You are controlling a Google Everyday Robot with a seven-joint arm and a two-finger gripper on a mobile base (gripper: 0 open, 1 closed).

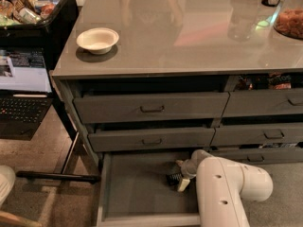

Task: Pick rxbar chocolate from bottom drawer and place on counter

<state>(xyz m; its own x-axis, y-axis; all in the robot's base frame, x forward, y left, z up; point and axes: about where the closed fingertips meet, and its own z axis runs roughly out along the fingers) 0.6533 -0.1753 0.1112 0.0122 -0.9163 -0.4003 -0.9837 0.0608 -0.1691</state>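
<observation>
The bottom drawer (137,193) of the left stack is pulled open, showing a plain grey floor. My gripper (180,178) reaches down into it near its right side, at the end of the white arm (222,188). A small dark object (172,178), likely the rxbar chocolate, lies at the gripper's tip, partly hidden by it. The counter (189,37) is a glossy grey-brown slab above the drawers.
A white bowl (97,40) sits on the counter's left part. A glass and a jar of orange snacks (289,22) stand at the back right. A black bin of snacks (28,8) and a laptop (23,79) are to the left. The upper drawers are slightly ajar.
</observation>
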